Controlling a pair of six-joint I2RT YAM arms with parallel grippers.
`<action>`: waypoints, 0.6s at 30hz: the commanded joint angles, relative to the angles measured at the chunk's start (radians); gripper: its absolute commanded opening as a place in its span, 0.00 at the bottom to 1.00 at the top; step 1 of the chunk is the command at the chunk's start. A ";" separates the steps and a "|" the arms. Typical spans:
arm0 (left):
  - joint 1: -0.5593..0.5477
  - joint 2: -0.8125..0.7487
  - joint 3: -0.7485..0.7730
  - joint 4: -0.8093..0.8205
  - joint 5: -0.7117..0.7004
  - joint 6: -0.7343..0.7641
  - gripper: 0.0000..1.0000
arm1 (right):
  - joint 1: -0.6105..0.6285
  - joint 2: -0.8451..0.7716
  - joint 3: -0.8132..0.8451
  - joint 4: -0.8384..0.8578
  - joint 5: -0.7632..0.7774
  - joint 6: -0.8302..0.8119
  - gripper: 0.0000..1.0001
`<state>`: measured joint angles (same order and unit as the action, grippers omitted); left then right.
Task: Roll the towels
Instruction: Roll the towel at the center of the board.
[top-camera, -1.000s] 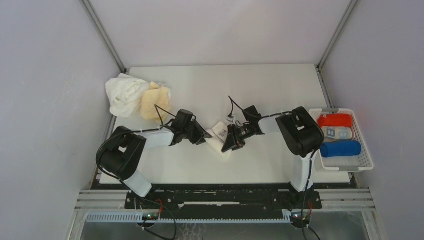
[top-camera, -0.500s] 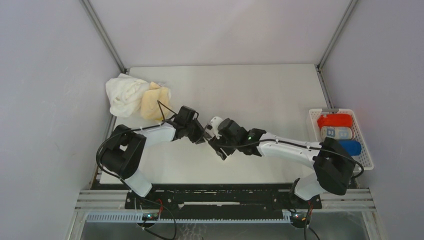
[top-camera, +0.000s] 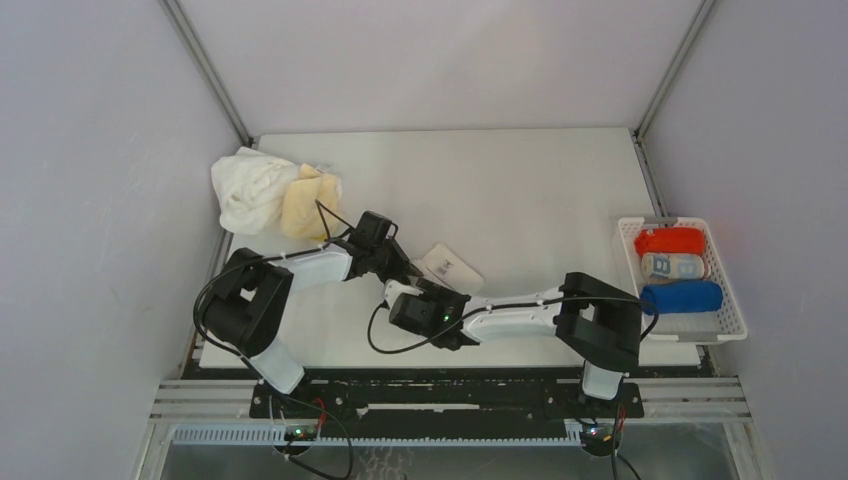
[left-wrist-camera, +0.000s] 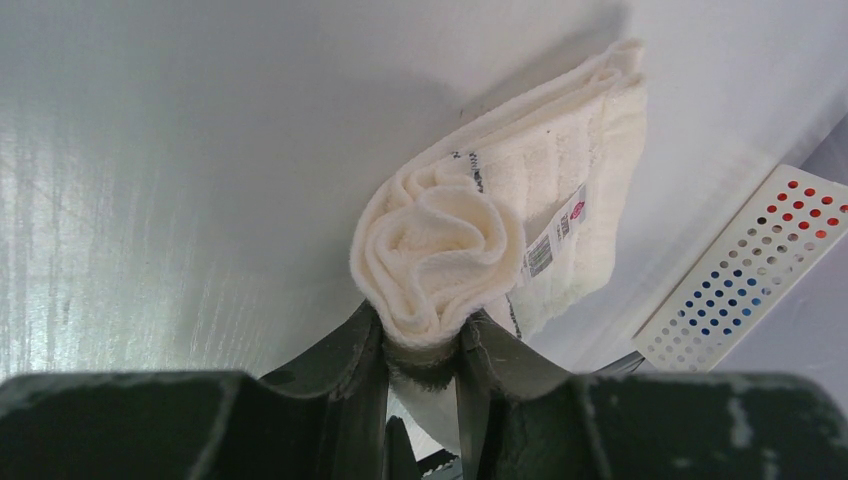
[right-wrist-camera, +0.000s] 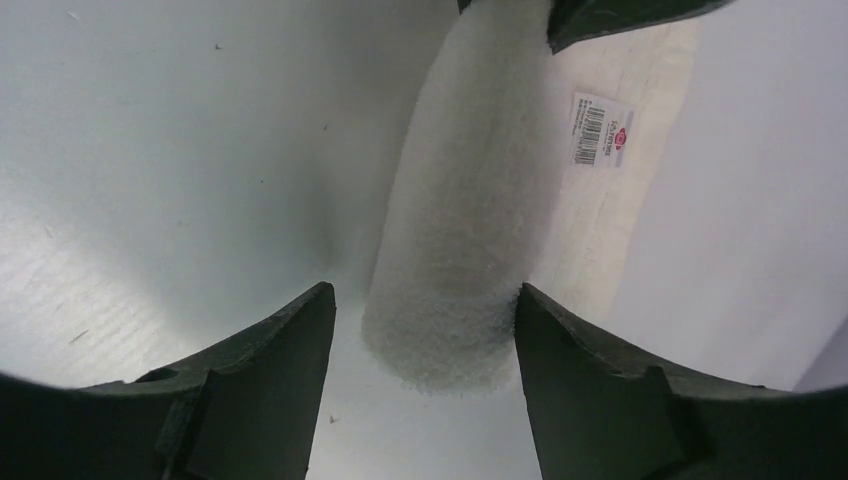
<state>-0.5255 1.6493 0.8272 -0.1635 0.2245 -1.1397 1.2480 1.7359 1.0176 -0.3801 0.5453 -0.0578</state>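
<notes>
A cream towel (left-wrist-camera: 440, 250), partly rolled, lies mid-table with its flat tail and label (top-camera: 452, 268) trailing to the right. My left gripper (left-wrist-camera: 422, 335) is shut on the rolled end, whose spiral bulges out above the fingers. My right gripper (right-wrist-camera: 422, 292) stands open at the near end of the same roll (right-wrist-camera: 455, 300); the roll sits between its fingers, close against the right one. In the top view the right gripper (top-camera: 400, 292) is just in front of the left gripper (top-camera: 395, 268). A white towel (top-camera: 248, 188) and a pale yellow towel (top-camera: 310, 205) lie crumpled at the back left.
A white slatted basket (top-camera: 728, 300) at the right table edge holds a red roll (top-camera: 670, 240), a light-blue patterned roll (top-camera: 672, 265) and a royal blue roll (top-camera: 682, 297). The right arm stretches low along the near table edge.
My right gripper has let go of the towel, opened, and swung from the towel's right side round to its near end. The left gripper has kept its hold and place.
</notes>
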 joint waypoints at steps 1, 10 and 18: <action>-0.008 0.020 0.015 -0.070 -0.012 0.036 0.30 | 0.044 0.054 0.047 0.015 0.171 -0.037 0.64; -0.008 0.022 0.012 -0.061 0.000 0.032 0.31 | 0.081 0.180 0.062 -0.001 0.237 -0.073 0.53; 0.001 -0.024 -0.022 -0.007 0.055 0.007 0.52 | -0.051 0.072 0.005 0.045 -0.142 -0.058 0.37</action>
<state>-0.5251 1.6512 0.8261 -0.1654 0.2386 -1.1404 1.2778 1.8717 1.0618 -0.3767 0.6865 -0.1333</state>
